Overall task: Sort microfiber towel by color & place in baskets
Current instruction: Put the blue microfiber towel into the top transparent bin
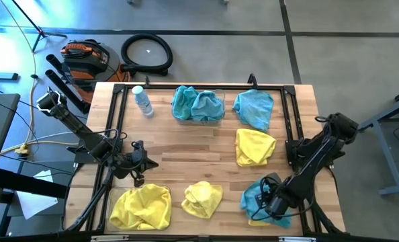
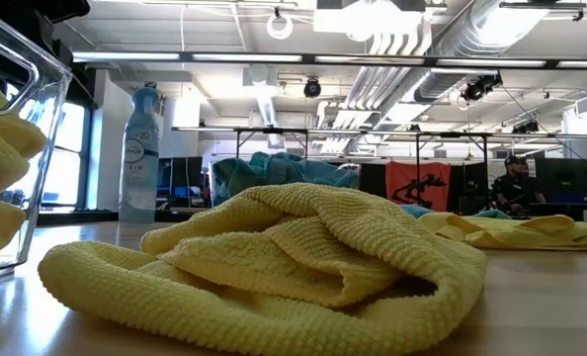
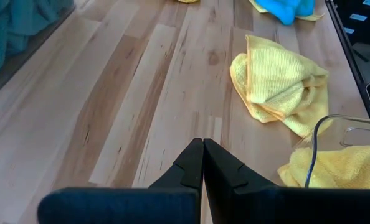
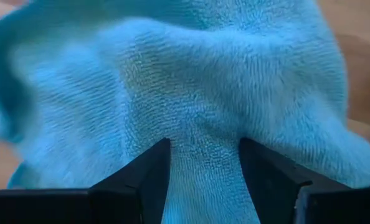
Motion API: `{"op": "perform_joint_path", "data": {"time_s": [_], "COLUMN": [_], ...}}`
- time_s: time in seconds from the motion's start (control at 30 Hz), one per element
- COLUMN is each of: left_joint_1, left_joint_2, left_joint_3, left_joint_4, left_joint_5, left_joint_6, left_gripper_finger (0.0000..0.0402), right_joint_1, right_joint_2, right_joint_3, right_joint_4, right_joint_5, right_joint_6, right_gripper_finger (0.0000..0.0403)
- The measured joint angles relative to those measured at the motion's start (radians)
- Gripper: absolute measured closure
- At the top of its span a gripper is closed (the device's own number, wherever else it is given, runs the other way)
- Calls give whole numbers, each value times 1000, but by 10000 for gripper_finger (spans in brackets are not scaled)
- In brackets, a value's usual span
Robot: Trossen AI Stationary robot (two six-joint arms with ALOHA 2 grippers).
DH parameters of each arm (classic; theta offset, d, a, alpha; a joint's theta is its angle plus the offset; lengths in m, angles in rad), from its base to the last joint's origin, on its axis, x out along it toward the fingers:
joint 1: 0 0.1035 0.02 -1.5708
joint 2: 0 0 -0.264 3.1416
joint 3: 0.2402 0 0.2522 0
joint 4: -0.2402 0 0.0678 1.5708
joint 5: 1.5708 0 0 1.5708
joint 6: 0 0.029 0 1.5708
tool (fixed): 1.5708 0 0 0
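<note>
Wooden worktop (image 1: 206, 154) lies under both arms. My right claw (image 4: 203, 180), fingers parted around a fold of the teal towel (image 4: 191, 93) at the near right corner, must carry it toward the teal-filled basket (image 1: 221, 101) at the far edge. My left claw (image 3: 202, 163), pressed closed, waits beside the yellow-filled basket (image 3: 353, 127).

the right gripper (image 1: 272, 202) is pressed into a teal towel (image 1: 256, 196) at the near right, and its fingertips are in plain view, parted and not yet closed on it. a yellow towel (image 1: 253, 220) under it shows only as a thin edge. the near-left basket (image 2: 22, 138) is cut off by the low view's left edge. the far basket's (image 1: 221, 101) clear walls barely show around its teal towels (image 1: 198, 105).
</note>
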State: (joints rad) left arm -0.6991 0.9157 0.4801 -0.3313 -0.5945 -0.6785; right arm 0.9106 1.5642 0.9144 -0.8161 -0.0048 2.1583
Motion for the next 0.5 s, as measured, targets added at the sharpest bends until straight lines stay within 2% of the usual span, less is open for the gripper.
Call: {"op": "perform_joint_path", "data": {"time_s": [0.1,0.2,0.3,0.43,0.5], "left_joint_1": [0,0,0,0,0], "left_joint_2": [0,0,0,0,0], "left_joint_3": [0,0,0,0,0], "left_joint_4": [0,0,0,0,0], "left_joint_5": [0,0,0,0,0], "left_joint_6": [0,0,0,0,0], "left_gripper_finger": [402,402,402,402,402], "right_joint_1": [0,0,0,0,0], "right_joint_2": [0,-1,-1,-1,-1], "right_joint_3": [-64,-92,-81,-30,9], "right_joint_4": [82,114,87,38,-11], "right_joint_5": [-23,-45,-49,-43,-23], "right_joint_6": [24,14,3,-52,-70], "right_gripper_finger": [219,241,290,380,392]}}
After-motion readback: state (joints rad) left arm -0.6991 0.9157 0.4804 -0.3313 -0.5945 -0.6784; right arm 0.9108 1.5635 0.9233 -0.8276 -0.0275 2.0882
